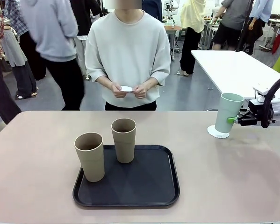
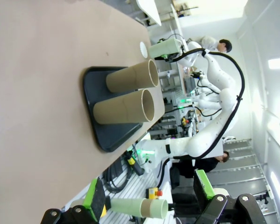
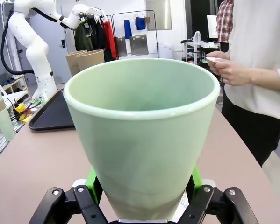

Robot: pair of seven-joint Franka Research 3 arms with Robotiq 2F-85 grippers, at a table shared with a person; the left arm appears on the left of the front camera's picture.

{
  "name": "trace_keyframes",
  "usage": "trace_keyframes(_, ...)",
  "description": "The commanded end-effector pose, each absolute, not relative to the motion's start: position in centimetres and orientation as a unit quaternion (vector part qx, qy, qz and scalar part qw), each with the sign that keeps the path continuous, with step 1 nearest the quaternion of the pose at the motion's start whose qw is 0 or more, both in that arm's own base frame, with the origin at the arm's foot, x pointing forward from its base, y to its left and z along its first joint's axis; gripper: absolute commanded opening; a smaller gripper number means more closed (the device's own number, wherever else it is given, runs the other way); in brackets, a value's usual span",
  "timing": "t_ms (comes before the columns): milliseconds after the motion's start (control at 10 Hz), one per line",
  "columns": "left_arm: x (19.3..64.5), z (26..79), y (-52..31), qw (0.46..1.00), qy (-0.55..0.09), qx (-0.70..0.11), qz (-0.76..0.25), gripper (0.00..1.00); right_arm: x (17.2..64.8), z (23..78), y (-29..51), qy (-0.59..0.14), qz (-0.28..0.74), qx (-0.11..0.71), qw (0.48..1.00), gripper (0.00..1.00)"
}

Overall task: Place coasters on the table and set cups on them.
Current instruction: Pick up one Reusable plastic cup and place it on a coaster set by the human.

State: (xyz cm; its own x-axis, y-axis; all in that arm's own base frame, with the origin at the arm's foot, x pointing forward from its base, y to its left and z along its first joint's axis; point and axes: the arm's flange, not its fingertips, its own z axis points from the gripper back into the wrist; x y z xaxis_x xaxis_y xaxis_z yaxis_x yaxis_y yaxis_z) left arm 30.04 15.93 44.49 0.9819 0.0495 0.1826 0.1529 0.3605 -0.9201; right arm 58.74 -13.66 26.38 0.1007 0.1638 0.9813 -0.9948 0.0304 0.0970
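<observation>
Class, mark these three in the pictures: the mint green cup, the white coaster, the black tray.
mint green cup (image 1: 228, 112), front view, middle of its side wall.
white coaster (image 1: 213, 132), front view, scalloped edge left of the cup.
black tray (image 1: 151, 179), front view, bare floor near its right rim.

The beige-pink table (image 1: 37, 154) spans the lower half of the frame. 1 black tray (image 1: 149, 184) lies at lower centre and 1 white coaster (image 1: 211, 130) at middle right.
</observation>
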Motion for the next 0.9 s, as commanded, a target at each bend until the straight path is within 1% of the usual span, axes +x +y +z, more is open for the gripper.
trace_keyframes(0, 30.0, 44.6, 16.0, 0.816, -0.096, -0.568, -0.037, 1.00, 60.0, 26.3, -13.9, -0.453, 0.512, 0.474, 0.555, 0.83)
trace_keyframes(800, 30.0, 44.6, 16.0, 0.816, -0.096, -0.568, -0.037, 1.00, 61.2, 24.5, -13.6, -0.441, 0.501, 0.474, 0.575, 0.83)
